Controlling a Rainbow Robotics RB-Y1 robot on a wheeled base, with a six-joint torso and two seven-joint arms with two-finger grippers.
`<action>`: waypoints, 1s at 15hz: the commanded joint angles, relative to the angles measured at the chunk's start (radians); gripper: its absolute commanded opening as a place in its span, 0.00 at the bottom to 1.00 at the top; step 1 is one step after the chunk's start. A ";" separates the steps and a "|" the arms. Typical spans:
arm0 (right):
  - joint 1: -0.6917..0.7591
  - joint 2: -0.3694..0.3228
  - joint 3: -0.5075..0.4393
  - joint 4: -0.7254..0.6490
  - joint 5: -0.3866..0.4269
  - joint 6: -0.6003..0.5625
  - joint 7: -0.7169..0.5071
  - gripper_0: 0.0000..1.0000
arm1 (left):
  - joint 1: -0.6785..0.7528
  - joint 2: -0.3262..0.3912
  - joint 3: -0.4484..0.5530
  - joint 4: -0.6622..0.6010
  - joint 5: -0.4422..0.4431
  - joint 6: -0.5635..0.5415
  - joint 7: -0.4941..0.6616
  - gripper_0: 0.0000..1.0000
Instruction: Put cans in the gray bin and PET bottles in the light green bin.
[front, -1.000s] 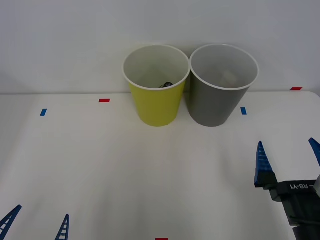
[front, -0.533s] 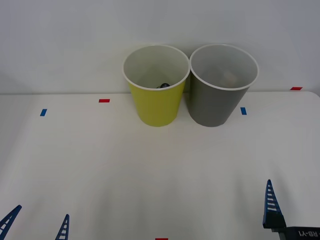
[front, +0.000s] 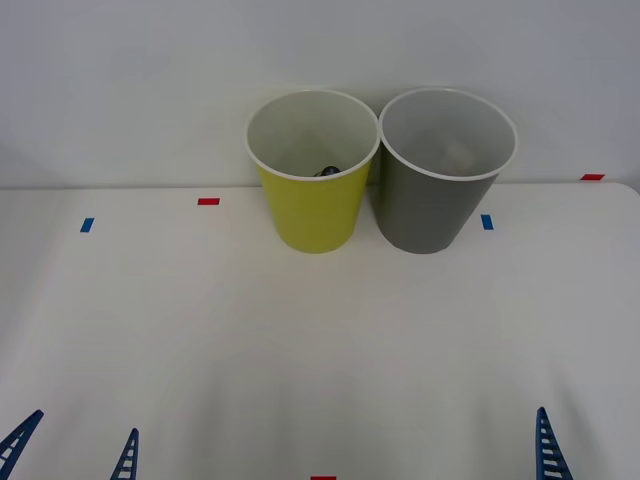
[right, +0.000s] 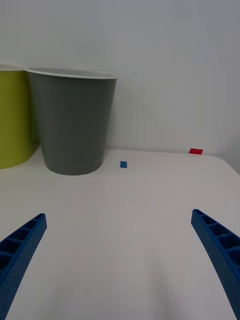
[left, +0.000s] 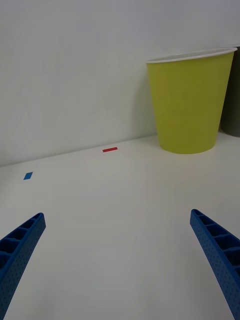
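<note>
I see the light green bin (front: 313, 175) and the gray bin (front: 445, 173) standing upright side by side at the far edge of the table (front: 300, 340), their walls touching or nearly so, well ahead of both my claws. Inside the light green bin something dark peeks over the near rim; I judge it to be the black cap of the PET bottle (front: 331, 170), though too little shows to be sure. A pale shape (front: 458, 153) lies low in the gray bin, perhaps a can, but I cannot tell.

Nothing lies loose on the table between the bins and my claws, so I judge the sorting done, or as good as done, with nothing left to pick up.

My left gripper (front: 72, 447) is raised at the near left, fingers spread wide and empty, the green bin far ahead of it and to its right. My right gripper (right: 120, 260) sits at the near right, fingers likewise spread and empty, the gray bin far ahead and to its left
</note>
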 joint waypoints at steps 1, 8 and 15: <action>0.012 0.000 0.005 0.000 0.018 -0.006 -0.012 1.00 | 0.000 0.000 0.000 0.000 0.000 0.000 0.000 1.00; 0.015 0.000 0.016 0.000 0.011 -0.006 -0.018 1.00 | 0.000 0.000 0.000 0.000 0.000 0.000 0.000 1.00; 0.015 0.000 0.016 0.000 0.011 -0.006 -0.018 1.00 | 0.000 0.000 0.000 0.000 0.000 0.000 0.000 1.00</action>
